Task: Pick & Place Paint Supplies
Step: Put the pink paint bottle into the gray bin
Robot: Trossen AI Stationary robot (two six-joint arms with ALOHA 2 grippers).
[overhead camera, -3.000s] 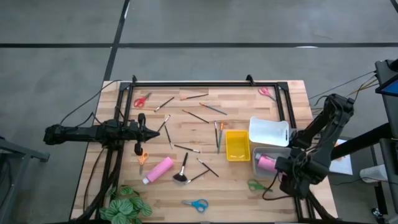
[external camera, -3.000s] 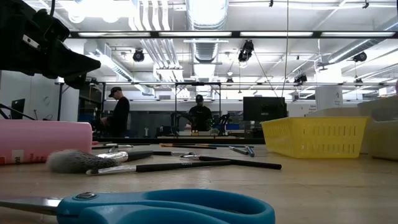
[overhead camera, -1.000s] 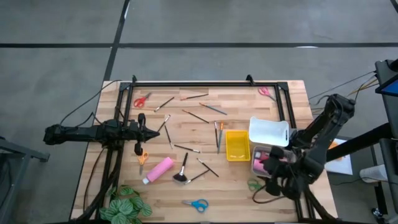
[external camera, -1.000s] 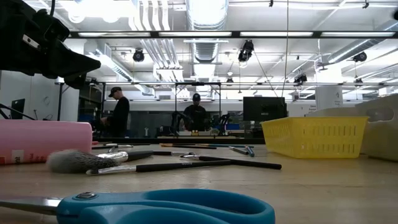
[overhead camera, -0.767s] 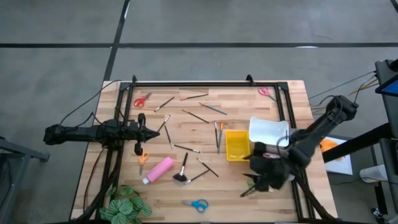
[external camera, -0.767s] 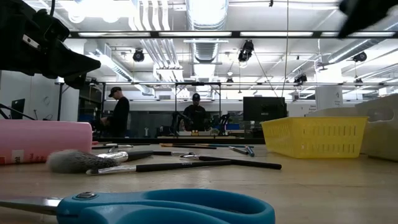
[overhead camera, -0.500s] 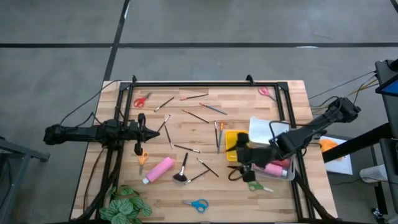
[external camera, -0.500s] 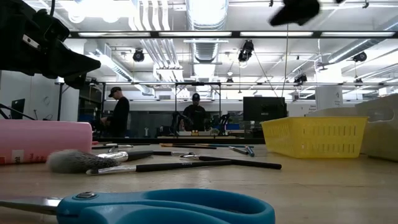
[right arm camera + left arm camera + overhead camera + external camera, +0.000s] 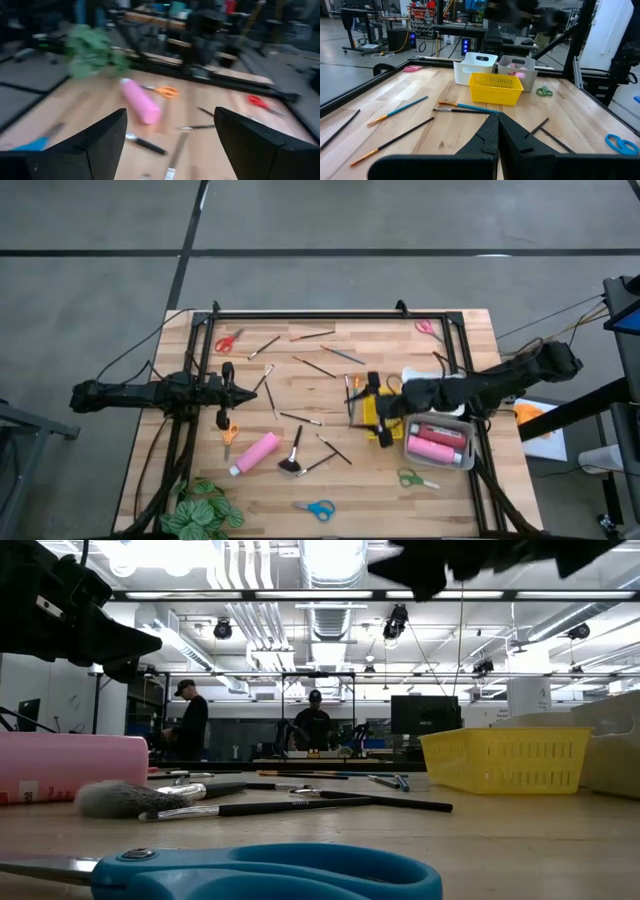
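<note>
Slatted wood bench (image 9: 300,480): five plastic-handled scissors (image 9: 316,508), two smooth pink bottles (image 9: 254,453) and a red one. Right gripper (image 9: 372,408) fingers spread wide, empty; left gripper (image 9: 224,393) pinched closed, empty.

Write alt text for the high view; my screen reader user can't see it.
The right arm's open gripper reaches over the yellow plastic basket on a wooden table strewn with thin paintbrushes, coloured scissors and a pink bottle. The left gripper waits shut.
</note>
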